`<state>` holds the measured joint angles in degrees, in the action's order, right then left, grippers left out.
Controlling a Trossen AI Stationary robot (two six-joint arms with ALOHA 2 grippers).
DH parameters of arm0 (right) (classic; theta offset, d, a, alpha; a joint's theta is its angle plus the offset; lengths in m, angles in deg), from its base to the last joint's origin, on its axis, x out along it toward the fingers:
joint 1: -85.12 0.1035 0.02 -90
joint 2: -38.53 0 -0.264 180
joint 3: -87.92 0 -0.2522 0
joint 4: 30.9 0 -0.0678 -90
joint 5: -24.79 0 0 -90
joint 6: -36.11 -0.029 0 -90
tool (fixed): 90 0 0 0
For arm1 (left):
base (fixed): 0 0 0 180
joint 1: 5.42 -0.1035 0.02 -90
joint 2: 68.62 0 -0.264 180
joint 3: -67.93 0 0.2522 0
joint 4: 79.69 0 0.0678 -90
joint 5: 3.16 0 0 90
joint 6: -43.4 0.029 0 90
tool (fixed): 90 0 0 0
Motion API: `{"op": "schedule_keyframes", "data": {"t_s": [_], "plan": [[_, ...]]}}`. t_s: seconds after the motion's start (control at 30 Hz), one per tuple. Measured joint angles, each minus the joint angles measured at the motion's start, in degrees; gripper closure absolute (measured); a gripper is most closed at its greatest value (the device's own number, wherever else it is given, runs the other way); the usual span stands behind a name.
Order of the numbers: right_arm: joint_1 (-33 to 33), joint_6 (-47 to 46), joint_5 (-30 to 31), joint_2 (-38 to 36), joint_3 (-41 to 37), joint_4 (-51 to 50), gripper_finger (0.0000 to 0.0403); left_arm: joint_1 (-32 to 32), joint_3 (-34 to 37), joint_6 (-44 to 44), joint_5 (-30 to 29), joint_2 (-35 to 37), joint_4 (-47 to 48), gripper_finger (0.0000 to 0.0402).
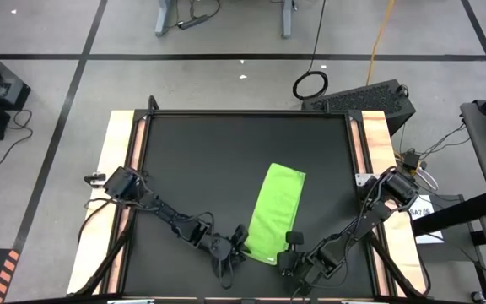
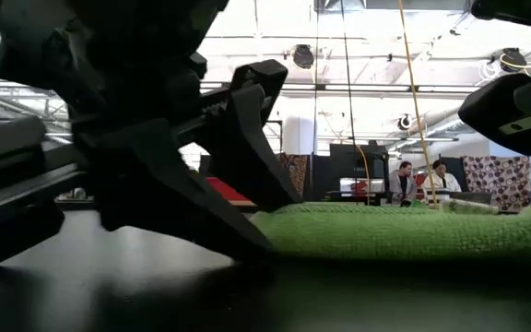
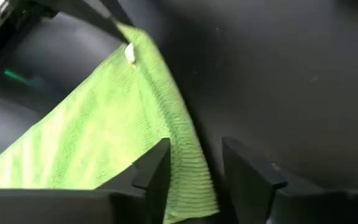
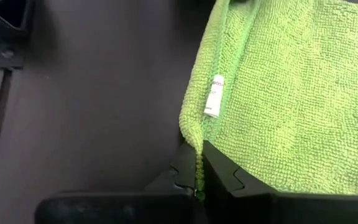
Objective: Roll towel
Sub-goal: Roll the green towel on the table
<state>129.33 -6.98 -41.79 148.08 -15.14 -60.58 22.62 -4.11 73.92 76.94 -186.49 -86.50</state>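
Right gripper [image 4: 199, 171] clenched on towel [image 1: 275, 213] corner; left gripper [image 3: 194, 180] astride its edge, not clamped. Black table [image 1: 209, 160], grey floor [image 1: 226, 34]; people [image 2: 422, 180] beyond.

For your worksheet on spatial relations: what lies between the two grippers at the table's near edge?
The near end of the lime-green soft cloth towel, between left gripper and right gripper, in the high view.

Black table [image 1: 209, 160] lies bare around the towel [image 1: 275, 211]; both arms crowd its near end.
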Motion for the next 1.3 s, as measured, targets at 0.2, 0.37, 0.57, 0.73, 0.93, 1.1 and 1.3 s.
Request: {"op": "schedule_keyframes", "data": {"t_s": [0.2,0.37,0.57,0.73,0.93,1.1,1.3], "plan": [[0.0,0.2,-1.1,-0.1,0.0,1.7,0.0402,-2.6,0.1,-0.1,2.4,-0.1,0.5,0.0310],[0.0,0.2,-1.6,-0.3,0.1,1.7,0.0402,-3.5,0.2,-0.2,4.7,-0.2,0.8,0.0360],[0.0,-1.1,-3.2,-0.3,0.1,0.5,0.0396,-5.1,-0.1,-3.3,10.4,-0.2,1.5,0.0394],[0.1,-2.3,-2.6,-1.2,0.1,-3.0,0.0329,-7.4,-1.6,-8.2,18.8,-0.3,4.5,0.0397],[0.5,-4.2,1.9,-5.6,0.1,-7.6,0.0224,-9.2,-1.9,-12.0,25.3,-0.3,5.3,0.0399],[-0.6,-15.8,12.2,-8.5,0.2,-19.5,0.0202,-10.4,-1.9,-15.0,28.8,-0.4,5.7,0.0400],[-6.8,-17.5,13.0,-8.3,-0.9,-25.6,0.0229,-11.4,-1.9,-18.3,32.0,-0.3,6.8,0.0400]]}}
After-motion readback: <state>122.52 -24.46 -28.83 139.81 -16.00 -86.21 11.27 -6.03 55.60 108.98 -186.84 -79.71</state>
